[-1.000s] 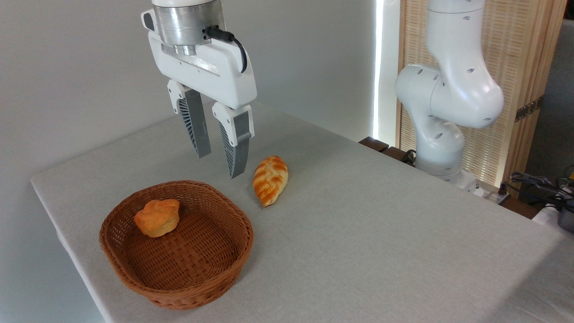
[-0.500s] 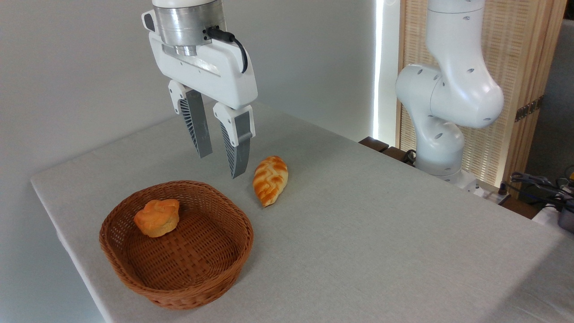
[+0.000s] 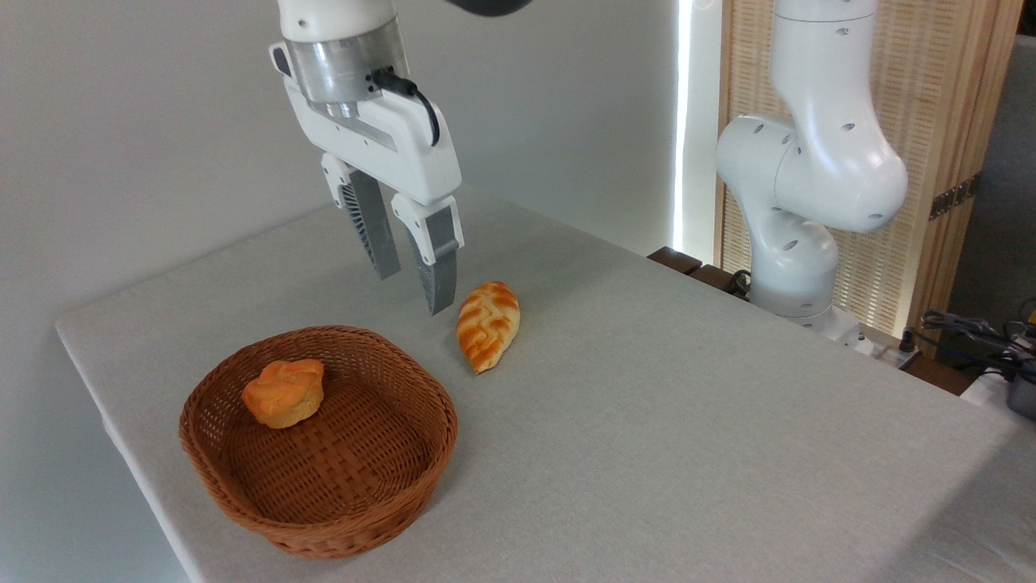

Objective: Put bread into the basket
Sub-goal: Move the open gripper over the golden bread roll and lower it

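The bread, a leaf-shaped loaf with a golden crust and a pale braided pattern, lies on the grey table just right of the basket. The basket is round reddish-brown wicker with a thick rim, near the table's front left corner. My gripper hangs open above the table, a little left of the bread and behind the basket's far rim, with nothing between its grey fingers.
A small round orange bun sits inside the basket at its back left. The arm's white base stands at the table's far right edge. Cables and gear lie beyond the right edge.
The gripper has shifted only a little to the right, toward the bread, turning slightly. The bread, the bun and the basket have not moved.
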`<state>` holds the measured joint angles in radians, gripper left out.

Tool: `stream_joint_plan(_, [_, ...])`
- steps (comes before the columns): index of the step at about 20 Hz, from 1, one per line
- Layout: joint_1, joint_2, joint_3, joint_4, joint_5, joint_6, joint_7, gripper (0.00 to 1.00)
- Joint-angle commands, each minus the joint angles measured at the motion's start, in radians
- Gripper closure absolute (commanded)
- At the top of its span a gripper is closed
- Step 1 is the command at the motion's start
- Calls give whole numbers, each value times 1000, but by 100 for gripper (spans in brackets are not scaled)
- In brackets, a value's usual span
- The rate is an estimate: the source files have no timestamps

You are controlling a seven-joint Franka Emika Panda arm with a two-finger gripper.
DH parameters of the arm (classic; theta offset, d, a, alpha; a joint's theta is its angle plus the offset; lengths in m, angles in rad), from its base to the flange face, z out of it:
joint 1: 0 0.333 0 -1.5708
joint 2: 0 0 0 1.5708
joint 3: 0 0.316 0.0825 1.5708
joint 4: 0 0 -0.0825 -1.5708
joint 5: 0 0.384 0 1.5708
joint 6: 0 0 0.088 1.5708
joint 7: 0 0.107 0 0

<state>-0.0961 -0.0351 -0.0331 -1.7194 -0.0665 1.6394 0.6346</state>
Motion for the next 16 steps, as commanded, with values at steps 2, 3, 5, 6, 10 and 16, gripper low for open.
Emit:
stream_joint_plan(2, [-59, -115, 7, -219, -47, 131, -226, 0])
stream_joint_plan(3, [-72, -133, 7, -253, -48, 151, -278, 0])
stream_joint_plan(5, [-99, -195, 7, -354, -49, 204, -344, 0])
stream_joint_plan(6, [-111, -241, 6, -420, -49, 242, -370, 0])
stream_joint_plan(10, [-100, -304, -123, -534, -50, 289, -513, 0])
stream_joint_plan(16, [-109, -282, -198, -632, -64, 405, -602, 0])
